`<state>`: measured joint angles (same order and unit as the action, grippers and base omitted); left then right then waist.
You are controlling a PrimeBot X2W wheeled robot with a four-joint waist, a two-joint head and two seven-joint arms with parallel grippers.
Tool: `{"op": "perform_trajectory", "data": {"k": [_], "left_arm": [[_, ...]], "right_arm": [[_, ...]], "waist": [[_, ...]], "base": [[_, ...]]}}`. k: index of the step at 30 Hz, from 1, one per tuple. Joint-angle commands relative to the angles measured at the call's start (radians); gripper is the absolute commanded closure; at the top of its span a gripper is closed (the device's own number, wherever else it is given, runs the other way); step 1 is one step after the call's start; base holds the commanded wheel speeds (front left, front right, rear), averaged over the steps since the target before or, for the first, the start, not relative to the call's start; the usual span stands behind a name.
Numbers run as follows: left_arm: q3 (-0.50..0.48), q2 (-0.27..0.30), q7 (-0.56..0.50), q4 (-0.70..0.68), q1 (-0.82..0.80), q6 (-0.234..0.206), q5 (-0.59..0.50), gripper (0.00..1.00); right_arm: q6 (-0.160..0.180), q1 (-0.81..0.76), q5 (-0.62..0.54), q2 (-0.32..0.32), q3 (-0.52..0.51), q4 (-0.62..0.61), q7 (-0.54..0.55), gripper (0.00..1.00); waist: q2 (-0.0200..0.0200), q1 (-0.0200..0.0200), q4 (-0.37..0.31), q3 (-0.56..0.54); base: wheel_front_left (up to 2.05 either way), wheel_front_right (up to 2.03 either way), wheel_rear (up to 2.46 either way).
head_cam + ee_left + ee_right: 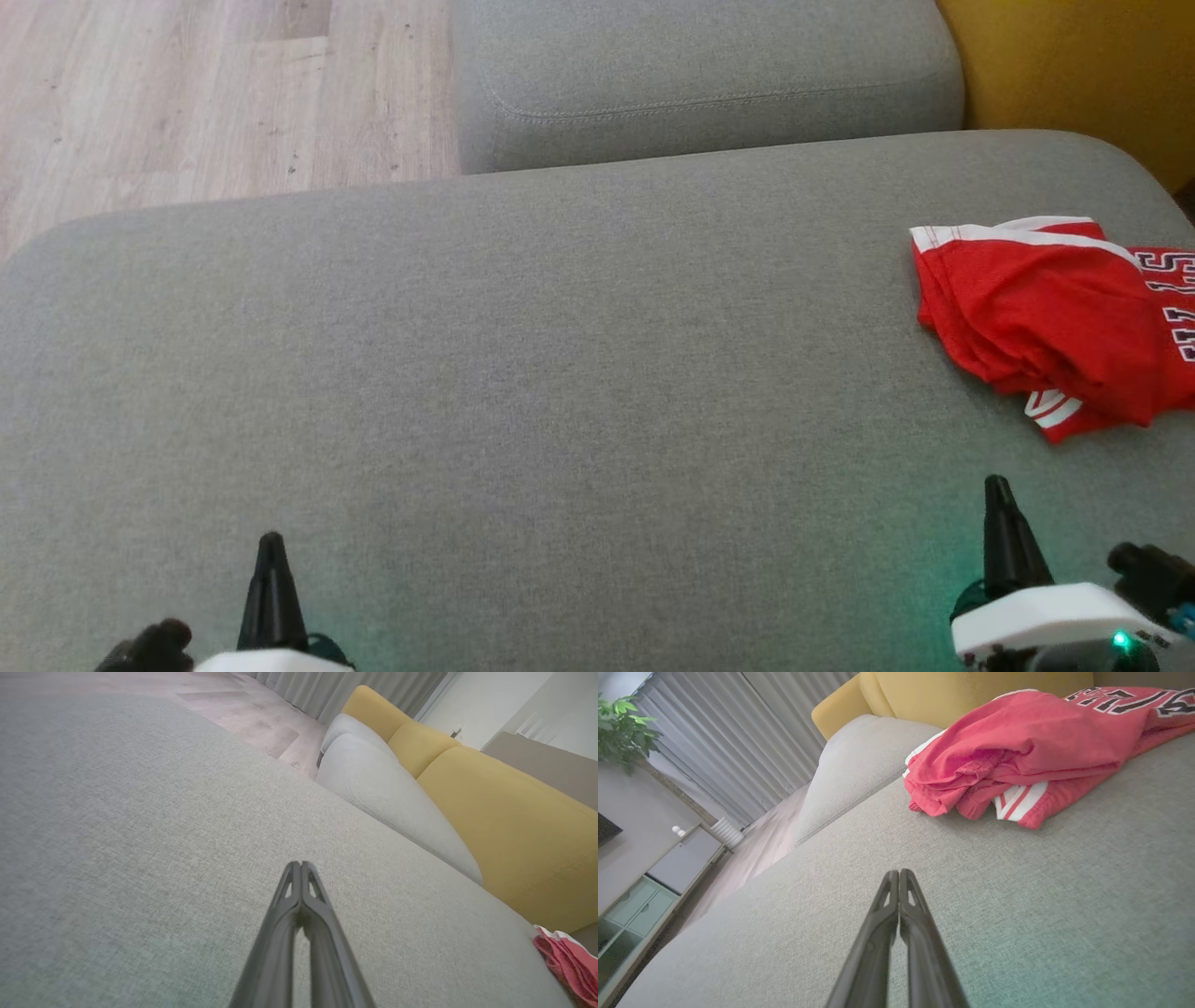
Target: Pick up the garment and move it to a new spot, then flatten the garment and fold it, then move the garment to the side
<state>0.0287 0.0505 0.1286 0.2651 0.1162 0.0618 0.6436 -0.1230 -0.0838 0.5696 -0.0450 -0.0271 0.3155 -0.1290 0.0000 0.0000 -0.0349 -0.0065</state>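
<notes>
Lettering (1172, 271) noted on one item only, the red jersey (1027, 308): black block characters with a white outline. In my head view two rows lie turned sideways and run off the right edge of the frame, so I see part-strokes and can read no word. In my right wrist view the same print sits at top right, upside down, creased and cut by the frame. Angular capitals or numerals; I cannot fix any character.

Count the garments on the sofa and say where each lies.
1. The red garment lies bunched at the right end of the grey cushion, ahead of the right end effector. It runs past the head view's edge, so anything beyond is hidden.
</notes>
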Motion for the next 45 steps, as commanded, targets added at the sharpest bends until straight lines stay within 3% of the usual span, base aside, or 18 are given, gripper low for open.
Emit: {"op": "perform_trajectory", "data": {"k": [1, 45], "left_arm": [[-0.027, 0.001, -0.006, -0.027, -0.054, 0.005, 0.026, 1.00], [-0.090, 0.000, -0.135, -0.023, -0.147, 0.040, 0.539, 1.00]], "right_arm": [[-0.003, 0.057, 0.032, -0.013, 0.001, -0.038, 0.003, 1.00], [-0.006, 0.130, 0.592, -0.017, -0.035, -0.056, 0.125, 1.00]], "waist": [[0.0000, 0.0000, 0.001, 0.000], [0.0000, 0.0000, 0.019, 0.005]], "base": [[0.00, 0.00, 0.00], [0.00, 0.00, 0.00]]}}
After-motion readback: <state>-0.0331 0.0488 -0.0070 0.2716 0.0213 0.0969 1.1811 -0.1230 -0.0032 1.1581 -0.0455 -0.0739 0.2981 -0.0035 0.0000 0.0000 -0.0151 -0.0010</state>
